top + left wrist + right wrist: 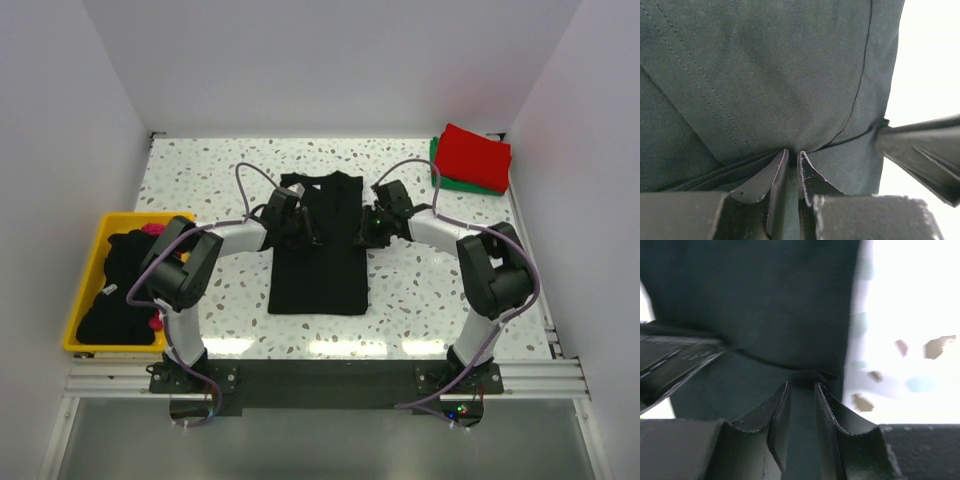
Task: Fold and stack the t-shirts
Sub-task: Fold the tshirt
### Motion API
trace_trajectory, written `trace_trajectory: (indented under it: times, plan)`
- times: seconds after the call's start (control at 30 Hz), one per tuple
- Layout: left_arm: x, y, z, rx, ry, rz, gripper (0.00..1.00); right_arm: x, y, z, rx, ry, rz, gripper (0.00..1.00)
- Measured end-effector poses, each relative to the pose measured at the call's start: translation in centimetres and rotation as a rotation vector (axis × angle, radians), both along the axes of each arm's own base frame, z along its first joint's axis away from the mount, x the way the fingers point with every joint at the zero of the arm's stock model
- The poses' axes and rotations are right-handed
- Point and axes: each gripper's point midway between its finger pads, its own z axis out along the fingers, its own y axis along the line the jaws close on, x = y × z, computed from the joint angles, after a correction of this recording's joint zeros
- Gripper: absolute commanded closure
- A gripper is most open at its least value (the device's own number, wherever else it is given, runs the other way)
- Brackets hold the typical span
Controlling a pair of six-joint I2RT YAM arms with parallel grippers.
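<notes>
A black t-shirt (320,245) lies flat as a long strip in the middle of the table, its sides folded in. My left gripper (300,226) is near the middle of the strip's width, and its jaws are pinched shut on a fold of the black cloth (793,152). My right gripper (366,230) is at the strip's right edge, and its jaws are closed on a bunched fold of the same cloth (802,382). A folded red t-shirt (474,156) rests on a folded green t-shirt (450,182) at the back right corner.
A yellow bin (88,272) at the left edge holds dark clothes (120,290) and a bit of pink cloth (153,229). White walls close in the table on three sides. The opposite gripper's fingers show in each wrist view (922,150) (675,360).
</notes>
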Motion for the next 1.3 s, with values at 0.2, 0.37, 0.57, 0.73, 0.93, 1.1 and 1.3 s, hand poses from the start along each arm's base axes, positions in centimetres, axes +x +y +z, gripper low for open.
trace_trajectory:
  times: [0.2,0.37,0.57,0.73,0.93,1.1,1.3]
  plan:
    - [0.0,-0.1,0.0,-0.005,-0.001,-0.004,0.83,0.4,-2.3,-1.7,0.010,0.055,-0.067,0.71]
    - [0.0,-0.1,0.0,-0.004,-0.002,-0.004,0.83,0.7,-2.9,-1.9,-0.004,0.049,-0.082,0.71]
    - [0.0,0.4,0.9,0.007,-0.020,-0.016,0.77,0.2,-3.2,-0.8,-0.011,0.047,-0.082,0.70]
    - [1.3,1.3,5.6,-0.007,-0.108,-0.007,0.66,0.2,-3.4,4.1,0.012,-0.047,-0.083,0.68]
    - [0.5,3.6,12.5,-0.033,-0.255,0.039,0.65,-2.0,-3.3,10.4,0.097,-0.197,-0.056,0.66]
    - [-2.3,5.4,11.8,-0.017,-0.252,0.061,0.66,-6.7,-2.0,8.2,0.116,-0.136,0.003,0.66]
    - [-6.5,7.6,6.5,0.034,-0.123,0.080,0.66,-12.8,0.7,3.8,0.098,-0.004,0.110,0.67]
